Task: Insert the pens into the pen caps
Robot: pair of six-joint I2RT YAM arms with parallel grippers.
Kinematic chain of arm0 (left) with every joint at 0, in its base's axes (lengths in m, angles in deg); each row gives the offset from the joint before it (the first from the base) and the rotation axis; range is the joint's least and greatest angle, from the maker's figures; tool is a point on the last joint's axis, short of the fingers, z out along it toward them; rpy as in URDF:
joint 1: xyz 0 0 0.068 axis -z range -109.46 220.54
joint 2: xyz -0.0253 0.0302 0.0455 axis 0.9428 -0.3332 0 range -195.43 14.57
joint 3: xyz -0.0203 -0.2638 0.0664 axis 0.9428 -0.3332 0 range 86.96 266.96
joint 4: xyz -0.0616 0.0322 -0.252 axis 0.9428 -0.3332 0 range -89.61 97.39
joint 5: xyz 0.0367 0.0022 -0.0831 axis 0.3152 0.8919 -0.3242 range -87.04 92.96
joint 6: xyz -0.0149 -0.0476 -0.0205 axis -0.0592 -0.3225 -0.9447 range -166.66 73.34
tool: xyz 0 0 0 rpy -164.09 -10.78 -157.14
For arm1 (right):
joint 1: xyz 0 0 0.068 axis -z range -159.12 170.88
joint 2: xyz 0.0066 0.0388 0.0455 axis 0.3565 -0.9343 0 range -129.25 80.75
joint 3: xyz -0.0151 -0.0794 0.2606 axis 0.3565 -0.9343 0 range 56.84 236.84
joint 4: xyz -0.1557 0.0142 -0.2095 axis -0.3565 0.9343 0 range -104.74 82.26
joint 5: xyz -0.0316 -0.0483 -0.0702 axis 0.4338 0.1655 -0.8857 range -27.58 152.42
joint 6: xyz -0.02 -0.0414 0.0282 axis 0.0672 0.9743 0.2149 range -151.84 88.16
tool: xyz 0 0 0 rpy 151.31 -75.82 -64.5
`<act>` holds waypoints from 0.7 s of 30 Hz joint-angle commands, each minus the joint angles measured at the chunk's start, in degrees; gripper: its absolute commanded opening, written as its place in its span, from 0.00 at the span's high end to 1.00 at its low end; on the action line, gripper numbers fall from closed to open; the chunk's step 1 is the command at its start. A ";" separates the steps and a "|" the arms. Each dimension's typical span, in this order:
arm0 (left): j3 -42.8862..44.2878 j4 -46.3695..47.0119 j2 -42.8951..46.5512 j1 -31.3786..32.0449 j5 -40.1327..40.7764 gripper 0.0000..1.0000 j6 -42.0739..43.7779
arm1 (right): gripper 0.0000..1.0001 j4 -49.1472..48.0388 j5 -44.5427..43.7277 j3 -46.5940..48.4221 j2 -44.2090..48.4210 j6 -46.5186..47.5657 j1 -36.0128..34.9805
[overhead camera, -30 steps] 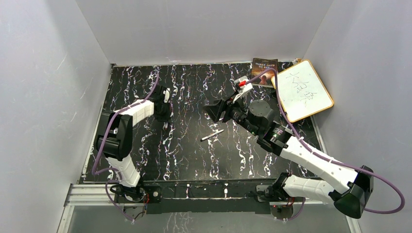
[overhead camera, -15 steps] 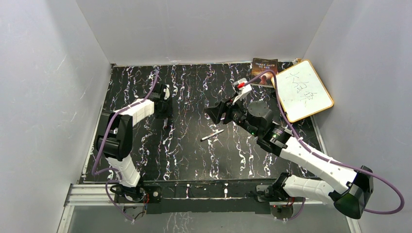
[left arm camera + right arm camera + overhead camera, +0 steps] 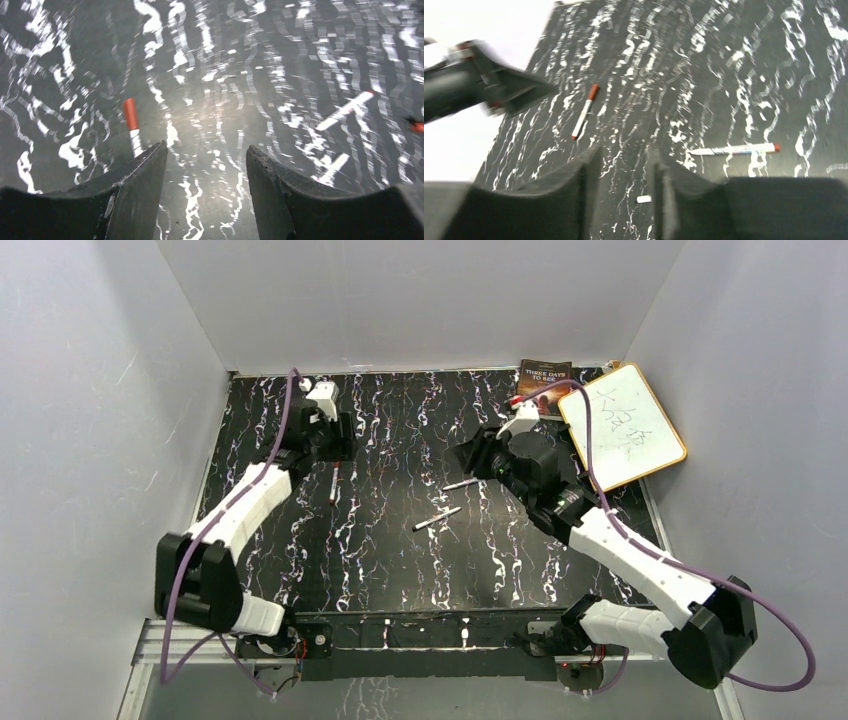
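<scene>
Centre of counter (image 3: 400, 570), right half: loose pen (image 3: 460, 483), right arm nearer.
Long axis left-to-right, just near of right gripper (image 3: 470, 458), jaws apart, empty; left gripper (image 3: 335, 440), likewise apart, beside red-capped pen (image 3: 333, 483).

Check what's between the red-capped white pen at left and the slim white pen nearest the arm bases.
Nothing. Top view shows only bare black marbled tabletop between red-capped white pen and slim white pen.
</scene>
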State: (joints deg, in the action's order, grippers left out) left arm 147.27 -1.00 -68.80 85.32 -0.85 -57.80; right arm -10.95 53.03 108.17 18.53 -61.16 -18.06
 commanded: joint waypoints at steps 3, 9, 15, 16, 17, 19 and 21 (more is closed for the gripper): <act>-6.14 11.93 8.78 7.84 -15.19 0.40 8.14 | 1.00 -1.31 4.01 -4.21 -0.02 -6.81 7.16; -4.46 13.01 2.20 19.84 -16.71 0.70 11.65 | 1.00 0.06 2.76 -4.51 1.11 -6.80 8.29; -4.76 15.36 -4.18 23.41 -17.87 0.50 14.41 | 0.42 1.79 2.02 -5.61 3.94 -6.71 10.33; -4.61 15.08 -4.91 23.71 -17.97 0.47 15.17 | 0.41 2.06 2.12 -6.01 4.38 -6.64 10.82; -4.64 15.05 -5.69 24.05 -17.94 0.45 15.60 | 0.41 2.17 2.29 -6.32 4.71 -6.63 11.30; -4.80 15.74 -7.15 24.74 -17.12 0.43 15.83 | 0.41 2.31 2.86 -7.01 5.26 -6.62 12.22; -5.02 16.30 -8.74 25.31 -16.56 0.43 16.33 | 0.41 1.80 4.13 -7.84 5.52 -6.60 13.05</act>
State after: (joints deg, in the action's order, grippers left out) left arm 142.33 12.69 -76.30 109.36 -17.05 -44.20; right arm -7.85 55.96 101.79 22.71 -67.91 -6.69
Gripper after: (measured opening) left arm 0.566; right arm 0.588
